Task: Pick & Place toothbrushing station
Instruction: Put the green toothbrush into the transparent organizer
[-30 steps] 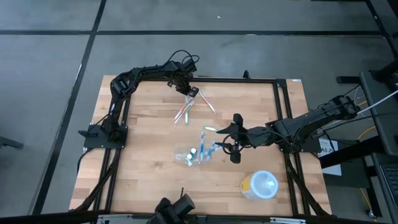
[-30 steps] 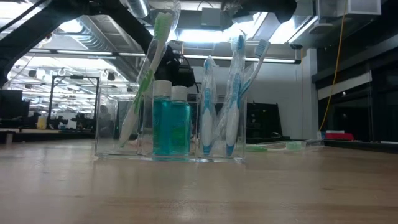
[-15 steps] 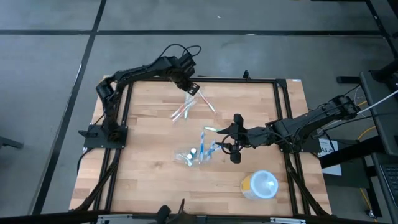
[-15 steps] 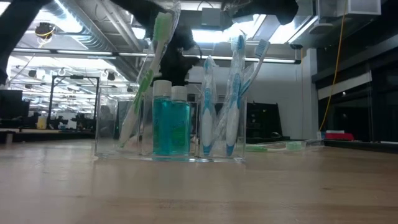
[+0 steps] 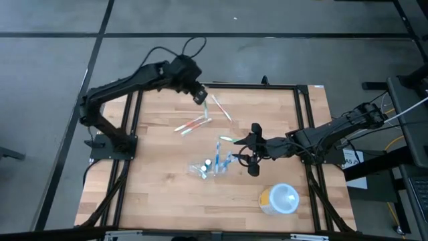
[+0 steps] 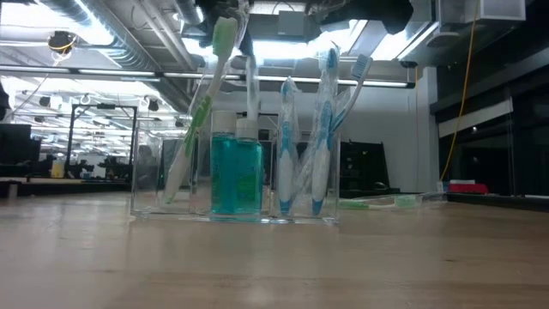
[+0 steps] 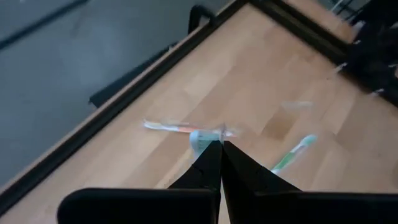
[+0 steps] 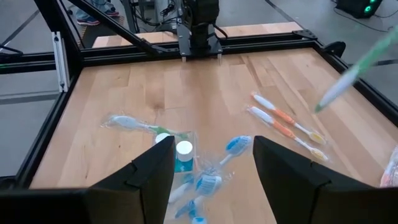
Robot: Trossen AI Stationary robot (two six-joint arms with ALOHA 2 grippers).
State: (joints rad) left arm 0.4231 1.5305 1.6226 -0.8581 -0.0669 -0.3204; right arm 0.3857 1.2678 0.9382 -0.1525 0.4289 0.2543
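From above, the toothbrushing station (image 5: 212, 166) sits mid-table with the right gripper (image 5: 249, 153) spread wide just beside it and gripping nothing, at table level the clear holder stands upright, and the left gripper (image 7: 220, 147) is clenched on a green toothbrush (image 7: 292, 153) over the far edge.

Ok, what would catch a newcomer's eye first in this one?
The clear toothbrushing station mid-table, crowded with upright toothbrushes and two teal bottles. The right gripper hangs open just beside it. Over the far edge, the left gripper is raised and shut on a wrapped toothbrush, with more toothbrushes lying loose on the wood below.
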